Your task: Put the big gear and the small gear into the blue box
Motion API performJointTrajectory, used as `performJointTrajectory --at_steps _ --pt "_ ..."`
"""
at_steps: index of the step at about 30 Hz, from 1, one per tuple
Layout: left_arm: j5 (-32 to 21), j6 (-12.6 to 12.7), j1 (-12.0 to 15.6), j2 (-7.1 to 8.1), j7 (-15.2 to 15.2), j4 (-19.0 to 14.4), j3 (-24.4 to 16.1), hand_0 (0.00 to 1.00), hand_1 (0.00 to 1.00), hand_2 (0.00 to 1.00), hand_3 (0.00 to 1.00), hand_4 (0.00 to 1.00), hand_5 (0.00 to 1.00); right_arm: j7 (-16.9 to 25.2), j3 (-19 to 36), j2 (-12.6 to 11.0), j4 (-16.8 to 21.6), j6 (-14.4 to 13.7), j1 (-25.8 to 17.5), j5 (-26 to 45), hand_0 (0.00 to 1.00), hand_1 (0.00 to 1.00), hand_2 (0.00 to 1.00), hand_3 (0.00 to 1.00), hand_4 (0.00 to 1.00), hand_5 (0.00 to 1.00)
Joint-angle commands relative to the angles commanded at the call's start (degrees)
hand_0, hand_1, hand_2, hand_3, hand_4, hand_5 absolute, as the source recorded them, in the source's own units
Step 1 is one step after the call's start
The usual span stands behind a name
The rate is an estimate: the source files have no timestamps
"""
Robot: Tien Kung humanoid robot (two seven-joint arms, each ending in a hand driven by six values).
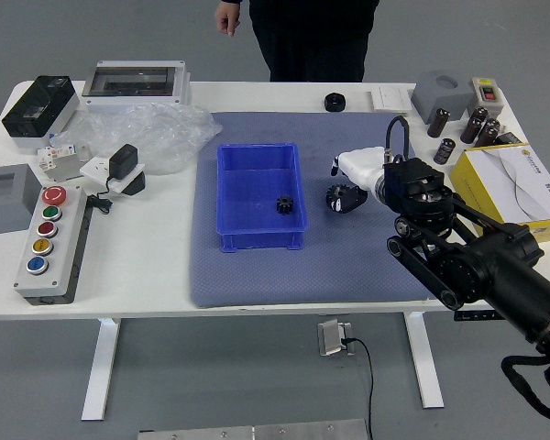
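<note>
— So, can the yellow box (pixel 474 188) be read?
— Print too small. The small gear (pixel 285 204) is contained in the blue box (pixel 260 241).
— The big gear (pixel 334 197)?
— Partly covered by the right hand (pixel 368 174); whether gripped cannot be told.

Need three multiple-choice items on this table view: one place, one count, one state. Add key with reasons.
1. The big gear is:
A) left of the blue box
B) right of the blue box
C) behind the plastic bag

2. Buttons on the control box:
A) three
B) five
C) seven

3. Packing state:
A) both gears boxed
B) neither boxed
C) only the small gear boxed

1 B: it shows beside the right robot hand, right of the box.
2 B: two red, one green, one yellow, one blue.
3 C: small gear inside the walls, big gear outside.
</note>
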Motion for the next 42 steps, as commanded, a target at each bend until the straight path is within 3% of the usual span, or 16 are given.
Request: performJointTrajectory --at_steps 18,42 --pt "0.45 -0.07 -0.17 0.06 0.02 0.0 -0.04 0.828 0.786 0.776 0.756 0.661 0.356 0.68 -0.55 2.01 -5.46 0.51 1.85 0.0 0.664 0.63 0.738 0.762 0.74 0.338" --pt "0.24 0.0 -0.51 -0.1 -0.03 0.0 0.17 0.828 0.786 0.776 0.756 0.661 0.357 0.68 -1.24 3.74 -9.39 0.53 2.39 0.0 0.652 0.621 0.717 0.745 0.732 0.327"
